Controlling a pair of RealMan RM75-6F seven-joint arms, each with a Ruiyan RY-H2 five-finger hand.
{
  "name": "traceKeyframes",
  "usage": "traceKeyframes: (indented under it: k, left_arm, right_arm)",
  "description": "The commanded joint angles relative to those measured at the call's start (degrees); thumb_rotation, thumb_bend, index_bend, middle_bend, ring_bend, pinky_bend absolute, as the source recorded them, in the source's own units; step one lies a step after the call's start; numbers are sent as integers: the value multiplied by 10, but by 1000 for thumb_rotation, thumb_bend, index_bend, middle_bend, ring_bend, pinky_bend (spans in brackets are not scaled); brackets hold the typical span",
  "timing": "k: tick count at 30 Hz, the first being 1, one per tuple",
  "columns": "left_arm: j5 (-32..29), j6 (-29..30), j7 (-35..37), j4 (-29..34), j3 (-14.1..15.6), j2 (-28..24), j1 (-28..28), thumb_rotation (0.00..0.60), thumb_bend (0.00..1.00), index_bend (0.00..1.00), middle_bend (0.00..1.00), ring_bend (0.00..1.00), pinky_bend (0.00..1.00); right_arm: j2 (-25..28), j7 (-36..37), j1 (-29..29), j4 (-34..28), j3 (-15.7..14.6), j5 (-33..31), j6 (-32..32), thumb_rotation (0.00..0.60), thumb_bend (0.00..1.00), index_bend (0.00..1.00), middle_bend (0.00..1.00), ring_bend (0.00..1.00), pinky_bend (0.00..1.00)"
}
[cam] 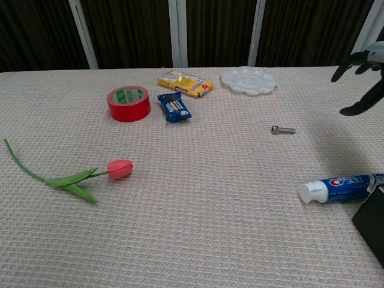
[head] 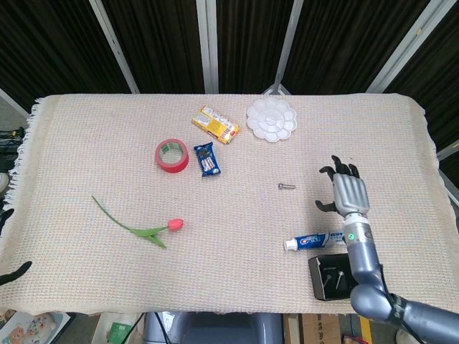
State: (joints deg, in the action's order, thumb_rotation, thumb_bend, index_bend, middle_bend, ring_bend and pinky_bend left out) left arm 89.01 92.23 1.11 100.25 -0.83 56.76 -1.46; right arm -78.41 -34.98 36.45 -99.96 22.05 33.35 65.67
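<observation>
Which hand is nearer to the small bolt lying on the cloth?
The right. The right hand, fingers spread and holding nothing, is just to the right of the bolt, above the toothpaste tube. The left hand is at the table's far left edge, beyond the tulip.

Small metal bolt (head: 287, 186) flat on cloth

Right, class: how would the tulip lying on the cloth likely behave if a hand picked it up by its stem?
The tulip would probably flop: its stem is long, thin and already curved. It looks light, with one small pink bud. The leaf and bud seem fragile, easily crushed.
</observation>
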Motion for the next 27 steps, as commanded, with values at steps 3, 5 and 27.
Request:
traceKeyframes:
  k: [3,5,27]
  left_arm:
    - [-9,-5,1,-1,-4,0,2,600,242,107,0,0,0]
    - [-13,-9,-1,0,-5,1,4,600,241,107,0,0,0]
    - [-19,-12,-5,0,-8,2,5,600,241,108,0,0,0]
  right_arm:
    - [-82,-70,76,100,17,-82,-1,600,224,325,57,131,67]
    - [-98,-76,87,124,14,-93,-3,600,224,331,57,133,69]
    - [-190,-48,116,255,-8,-93,-25,600,224,428,79,162,95]
